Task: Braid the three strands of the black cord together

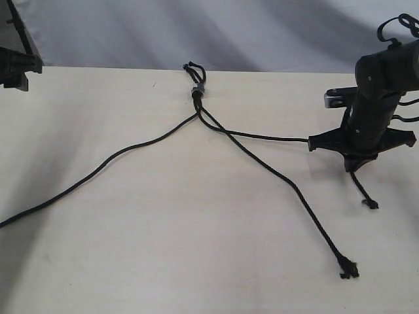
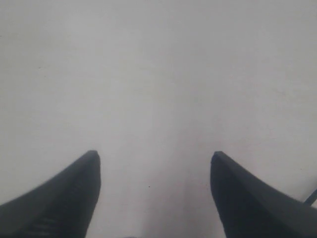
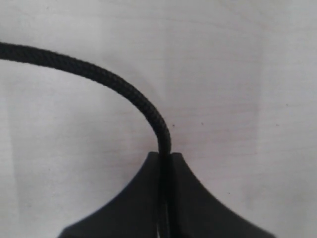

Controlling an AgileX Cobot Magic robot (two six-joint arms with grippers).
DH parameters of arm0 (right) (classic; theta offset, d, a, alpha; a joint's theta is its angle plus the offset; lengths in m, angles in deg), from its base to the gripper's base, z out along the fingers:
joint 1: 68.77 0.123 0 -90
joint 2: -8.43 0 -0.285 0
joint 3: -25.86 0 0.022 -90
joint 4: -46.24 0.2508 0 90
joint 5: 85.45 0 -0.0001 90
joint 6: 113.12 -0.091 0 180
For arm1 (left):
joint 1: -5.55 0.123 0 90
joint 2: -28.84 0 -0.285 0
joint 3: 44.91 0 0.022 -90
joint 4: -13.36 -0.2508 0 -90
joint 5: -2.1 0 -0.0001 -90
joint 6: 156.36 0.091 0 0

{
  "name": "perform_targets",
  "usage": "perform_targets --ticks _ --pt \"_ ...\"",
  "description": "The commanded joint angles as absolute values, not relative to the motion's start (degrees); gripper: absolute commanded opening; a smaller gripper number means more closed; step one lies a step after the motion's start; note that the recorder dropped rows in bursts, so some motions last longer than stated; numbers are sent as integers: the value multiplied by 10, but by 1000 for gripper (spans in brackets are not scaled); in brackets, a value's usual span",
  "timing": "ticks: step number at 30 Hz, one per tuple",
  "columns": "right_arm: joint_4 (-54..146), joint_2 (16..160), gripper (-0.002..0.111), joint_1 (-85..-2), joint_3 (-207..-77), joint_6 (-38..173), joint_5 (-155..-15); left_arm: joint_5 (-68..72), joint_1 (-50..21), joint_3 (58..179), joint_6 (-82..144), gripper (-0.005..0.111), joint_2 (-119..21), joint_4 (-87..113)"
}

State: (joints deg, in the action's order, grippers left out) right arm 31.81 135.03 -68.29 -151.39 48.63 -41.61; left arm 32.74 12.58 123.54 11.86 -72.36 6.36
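The black cord's knot with its grey band (image 1: 197, 89) lies at the table's far middle, short loops (image 1: 192, 68) behind it. Three strands fan out from it. One strand (image 1: 98, 167) runs to the near left edge. Another (image 1: 288, 184) runs near right and ends in a frayed tip (image 1: 349, 270). My right gripper (image 1: 355, 166) is shut on the third strand (image 1: 262, 136), whose tip (image 1: 372, 205) trails below it. In the right wrist view the braided strand (image 3: 124, 89) curves out from between the closed fingertips of the right gripper (image 3: 166, 154). My left gripper (image 2: 154, 154) is open over bare table.
The pale wooden table (image 1: 163, 248) ends at a grey backdrop (image 1: 196, 33) behind the knot. Part of the left arm (image 1: 16, 65) shows at the far left corner. Glossy cables (image 1: 402, 26) loop above the right arm.
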Motion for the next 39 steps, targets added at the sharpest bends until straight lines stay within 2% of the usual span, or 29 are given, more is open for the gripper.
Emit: perform_targets --ticks 1,4,6,9,12,18,24,27,32,39 --pt "306 1353 0 -686 -1513 480 -402 327 118 1234 125 61 -723 67" --pt "303 1353 3 -684 -1513 466 -402 323 101 1234 129 61 -723 67" --pt "302 1353 13 -683 -1513 454 -403 319 90 1234 133 61 -723 67" --pt "302 1353 40 -683 -1513 454 -406 317 74 1234 139 61 -723 65" --pt "302 1352 53 -683 -1514 455 -402 311 63 1234 142 61 -723 65" --pt "301 1303 53 -685 -1515 492 -396 304 12 1236 149 61 -723 96" --pt "252 1210 53 -712 -1515 485 -413 289 -129 1239 159 61 -742 108" --pt "253 1178 53 -743 -1510 460 -421 306 -196 1278 158 61 -784 108" --pt "253 1162 53 -783 -1483 448 -460 374 -285 1422 157 61 -893 122" --pt "254 1162 53 -783 -1482 456 -466 480 -365 1640 152 61 -1047 123"
